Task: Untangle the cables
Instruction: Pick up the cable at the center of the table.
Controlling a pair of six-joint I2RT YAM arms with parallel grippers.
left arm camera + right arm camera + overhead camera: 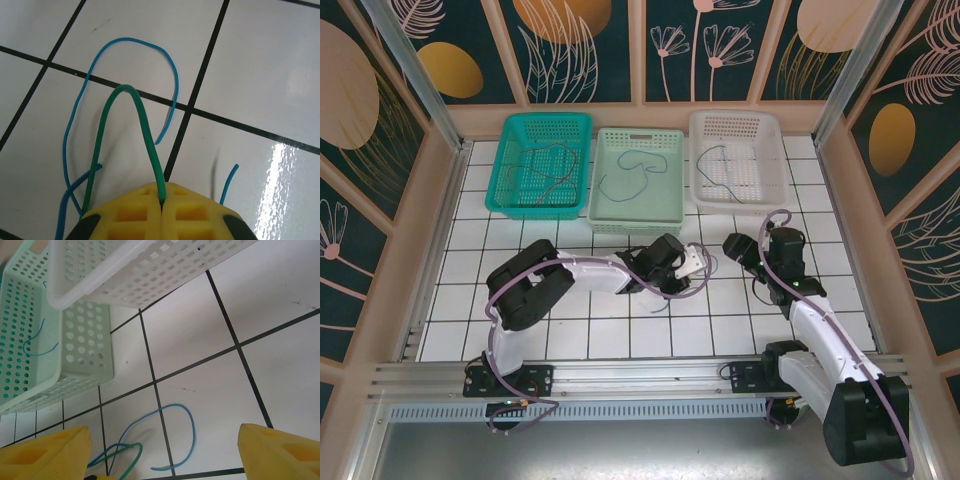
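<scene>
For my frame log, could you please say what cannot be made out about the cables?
Left wrist: green cable ends hidden by left gripper; blue cable cut off at bottom edge.
Top external: floor cables too thin to separate beside the gripper.
Right wrist: cable ends hidden behind a yellow finger.

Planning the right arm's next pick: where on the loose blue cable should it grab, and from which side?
Best bet: grip the blue cable at its free rounded bend, clear of the green cable pinched by the left gripper. Come straight down, right fingers straddling the strand, since it lies low on the tile.
</scene>
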